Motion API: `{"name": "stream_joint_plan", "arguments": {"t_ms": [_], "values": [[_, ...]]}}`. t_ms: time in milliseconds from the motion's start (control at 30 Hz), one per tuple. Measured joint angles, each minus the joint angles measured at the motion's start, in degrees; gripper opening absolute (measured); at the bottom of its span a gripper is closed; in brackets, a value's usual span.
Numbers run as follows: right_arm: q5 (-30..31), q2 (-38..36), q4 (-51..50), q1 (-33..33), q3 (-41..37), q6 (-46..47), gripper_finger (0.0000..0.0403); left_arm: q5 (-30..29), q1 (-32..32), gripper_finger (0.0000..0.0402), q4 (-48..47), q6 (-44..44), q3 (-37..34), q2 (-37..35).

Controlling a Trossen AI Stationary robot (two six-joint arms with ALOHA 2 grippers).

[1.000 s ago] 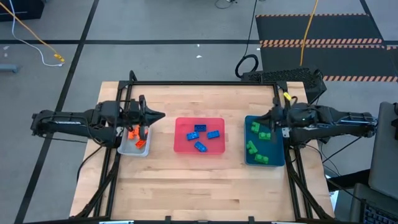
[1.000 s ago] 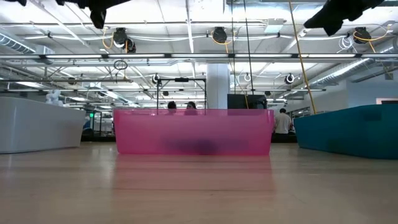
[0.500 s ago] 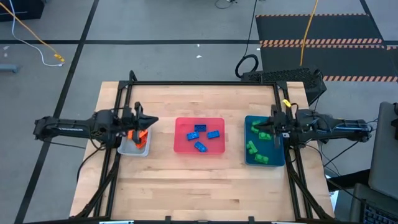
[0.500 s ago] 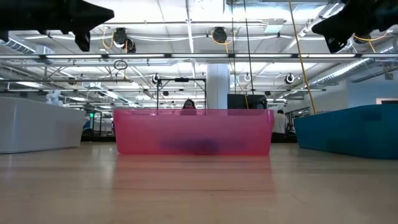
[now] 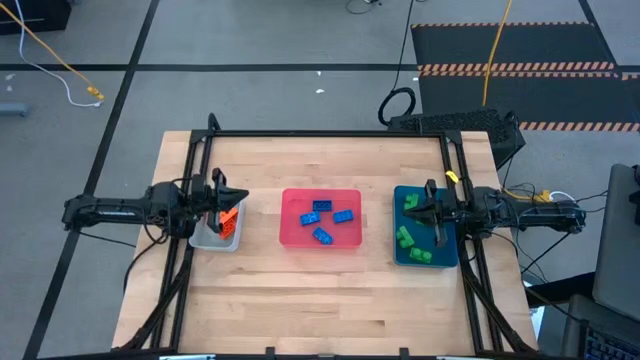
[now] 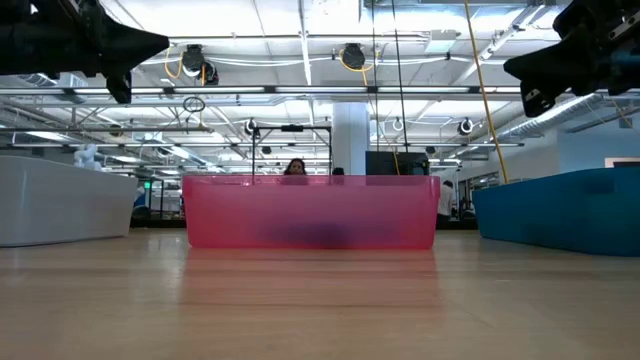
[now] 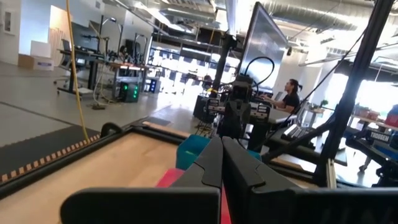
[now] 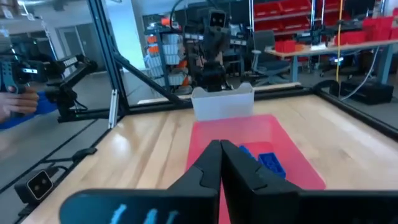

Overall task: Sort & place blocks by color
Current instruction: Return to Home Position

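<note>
Blue blocks [image 5: 322,215] lie in the pink tray [image 5: 320,243] at the table's middle. Orange blocks [image 5: 228,220] lie in the grey tray [image 5: 212,240] at the left. Green blocks [image 5: 408,238] lie in the teal tray [image 5: 428,262] at the right. My left gripper [image 5: 243,194] hovers shut above the grey tray, pointing about level toward the pink tray, with nothing in it [image 7: 221,152]. My right gripper [image 5: 407,209] hovers shut above the teal tray, pointing level toward the pink tray, also with nothing in it [image 8: 221,149]. The right wrist view shows the blue blocks [image 8: 266,160].
A black frame [image 5: 330,134] runs along the table's far edge and down both sides. Bare wood lies in front of and behind the trays. Both arms show high above the table in the low view, with the pink tray [image 6: 310,212] between them.
Both arms have folded back and sunk: the left gripper toward the table's left edge, the right gripper toward the right edge. The right gripper has tipped up from slanting downward to about level. Both stay shut with nothing in them. The blocks have not moved.
</note>
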Motion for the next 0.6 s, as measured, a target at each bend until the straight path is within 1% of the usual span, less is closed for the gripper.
{"name": "stream_joint_plan", "arguments": {"t_ms": [233, 300, 400, 600], "values": [[-0.32, -3.59, 0.03, 0.0, -0.59, -1.42, 0.0, -0.02, 0.0, 0.0, -0.24, 0.74, -1.87, -0.41], [-1.45, -4.13, 0.01, 0.0, -0.62, -1.78, 0.0, -0.04, 0.0, 0.0, 0.09, 0.71, -2.93, -0.41], [-1.53, -4.27, 0.65, 0.02, -1.48, -1.78, 0.0, -0.06, 0.0, 0.0, 1.91, 0.58, -5.0, -0.39], [-1.5, -4.19, 8.66, 0.0, -7.79, -0.89, 0.0, 0.02, 0.0, 0.0, 0.5, 0.21, -5.66, -0.46]]}}
